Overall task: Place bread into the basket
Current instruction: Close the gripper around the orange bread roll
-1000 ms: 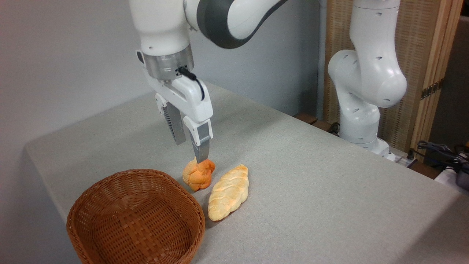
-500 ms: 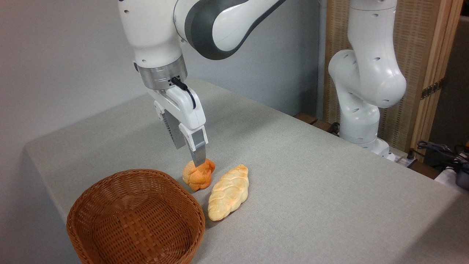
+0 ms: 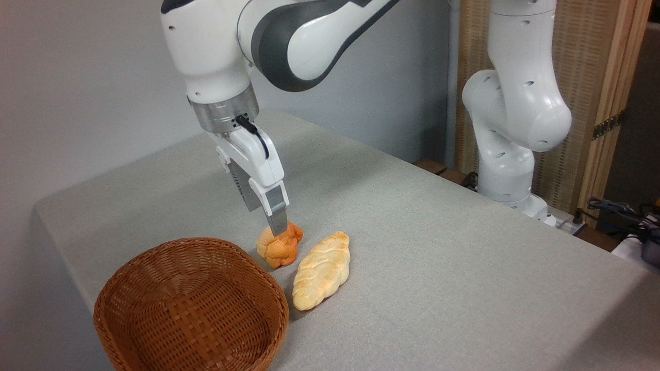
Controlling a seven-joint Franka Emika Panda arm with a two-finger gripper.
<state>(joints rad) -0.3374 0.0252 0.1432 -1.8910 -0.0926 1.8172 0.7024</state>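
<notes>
The bread (image 3: 282, 251), a small orange knotted bun, lies on the grey table just behind the right rim of the brown wicker basket (image 3: 154, 337). My gripper (image 3: 265, 222) hangs over the bun, tilted and open. The near fingertip (image 3: 278, 226) overlaps the bun's top. The far finger (image 3: 248, 195) stands up and to the left of the bun. Whether either finger touches the bun is unclear. The basket holds nothing that I can see.
A longer pale braided loaf (image 3: 322, 271) lies right beside the bun, between it and the open tabletop on the right. The robot's white base column (image 3: 510, 129) stands at the table's far right edge. The table's left edge (image 3: 62, 257) runs close to the basket.
The gripper has come down, and its near fingertip still overlaps the bun's top. Bun, loaf and basket have not moved.
</notes>
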